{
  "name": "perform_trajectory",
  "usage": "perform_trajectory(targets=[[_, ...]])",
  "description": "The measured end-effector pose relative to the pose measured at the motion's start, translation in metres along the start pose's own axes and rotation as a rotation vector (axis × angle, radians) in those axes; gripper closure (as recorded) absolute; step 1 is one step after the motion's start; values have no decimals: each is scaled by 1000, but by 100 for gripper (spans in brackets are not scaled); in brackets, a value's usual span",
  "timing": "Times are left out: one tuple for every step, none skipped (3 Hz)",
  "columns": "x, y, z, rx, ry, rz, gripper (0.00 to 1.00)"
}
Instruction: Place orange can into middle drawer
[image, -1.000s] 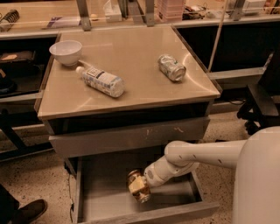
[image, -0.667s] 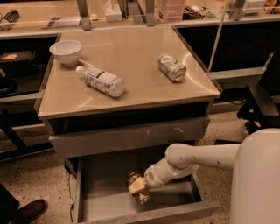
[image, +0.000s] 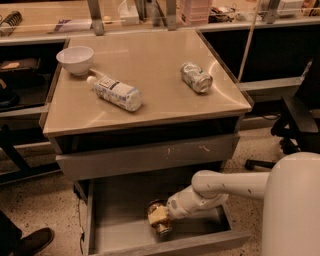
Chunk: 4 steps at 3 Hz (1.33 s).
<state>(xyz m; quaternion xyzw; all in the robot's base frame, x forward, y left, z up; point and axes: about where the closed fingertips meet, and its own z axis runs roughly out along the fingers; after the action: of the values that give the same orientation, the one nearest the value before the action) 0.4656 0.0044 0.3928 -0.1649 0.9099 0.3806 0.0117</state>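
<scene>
The orange can (image: 161, 226) is a small shiny golden can down inside the open middle drawer (image: 112, 232), near the middle of its floor and close to the front lip. My gripper (image: 158, 217) reaches into the drawer from the right on a white arm (image: 225, 187) and is at the can, with a pale finger (image: 156, 215) across its top. Whether the can rests on the drawer floor I cannot tell.
On the cabinet top (image: 150, 107) lie a clear white-labelled plastic bottle (image: 116, 92), a silver-green can (image: 196, 77) and a white bowl (image: 75, 59). A grey scratched drawer front (image: 145, 155) juts out above the open drawer. A dark chair (image: 300, 115) stands at right, a shoe (image: 30, 241) at lower left.
</scene>
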Motion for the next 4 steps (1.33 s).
perform_trajectory(targets=[[6, -5, 4, -29, 3, 22, 100], [6, -5, 4, -29, 3, 22, 81], [6, -5, 4, -30, 3, 22, 58], [6, -5, 4, -30, 3, 22, 35]])
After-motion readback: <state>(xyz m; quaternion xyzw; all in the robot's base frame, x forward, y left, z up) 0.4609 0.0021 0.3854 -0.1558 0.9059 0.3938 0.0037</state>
